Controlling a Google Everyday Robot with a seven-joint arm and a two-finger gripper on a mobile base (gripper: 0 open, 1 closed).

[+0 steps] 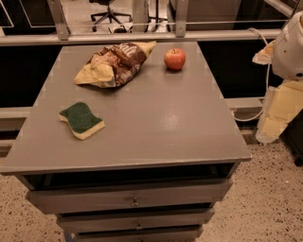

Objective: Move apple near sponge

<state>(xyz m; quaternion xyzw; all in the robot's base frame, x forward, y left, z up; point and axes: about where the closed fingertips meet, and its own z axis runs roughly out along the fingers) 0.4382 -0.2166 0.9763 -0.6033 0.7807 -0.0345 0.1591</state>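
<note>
The red apple (174, 59) with a yellowish patch stands upright near the far right of the grey table top (156, 118). The sponge (81, 120), dark green over pale yellow foam, lies flat near the front left, far from the apple. My gripper (277, 111) hangs off the table's right side, below the white arm joint (289, 45), away from both objects and holding nothing that I can see.
A crumpled brown-and-yellow snack bag (115, 64) lies at the far left-centre, between apple and sponge. Drawers (135, 201) front the table below. A cable (255, 108) hangs at the right. A rail and office chair (110, 12) stand behind.
</note>
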